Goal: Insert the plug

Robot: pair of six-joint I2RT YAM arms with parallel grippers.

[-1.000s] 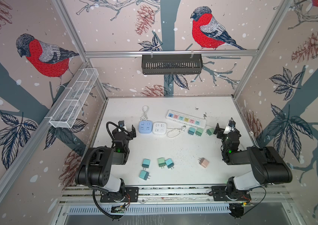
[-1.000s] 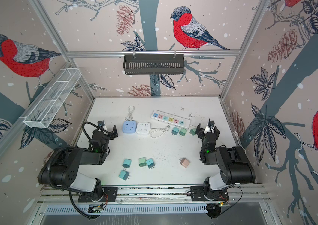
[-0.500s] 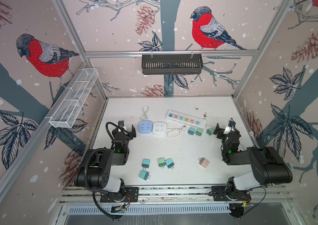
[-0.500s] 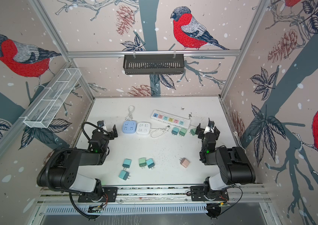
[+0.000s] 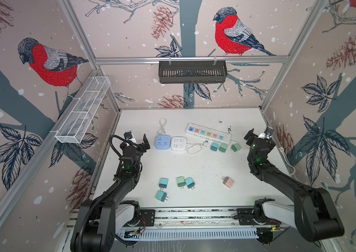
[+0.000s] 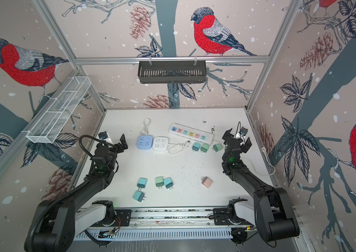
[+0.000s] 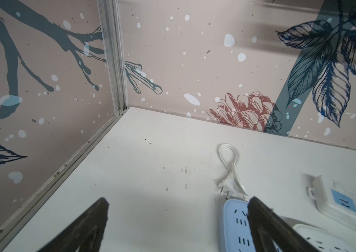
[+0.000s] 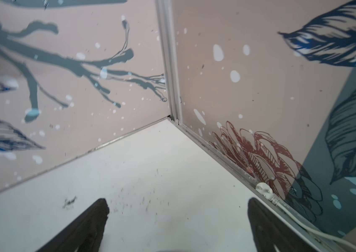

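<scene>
Comparing this moment with the second before showed both arms rising. The left gripper (image 5: pixel 137 139) hung at about 9 o'clock of the desk (image 5: pixel 205 165) and the right gripper (image 5: pixel 259 136) at about 3 o'clock, higher than they had. Both pairs of jaws stood spread wide and empty, and the left wrist view showed part of the blue socket cube between them, the right only bare desk.

No plug had been lifted. Four teal and green plugs (image 5: pixel 181 181) lay loose at 6 o'clock, with a pink plug (image 5: pixel 228 182) at about 5 o'clock. Three more green plugs (image 5: pixel 223 147) sat just beside the power strip (image 5: pixel 208 133) at 1 o'clock. The blue socket cube (image 5: pixel 162 142) and white socket cube (image 5: pixel 178 144) rested side by side, at 3 o'clock of the left gripper.

The empty jaws suggested the task had not really begun, since neither arm had committed to a reach. Which plug was meant could not be told. A pick-up probably came first, then alignment over a socket.
</scene>
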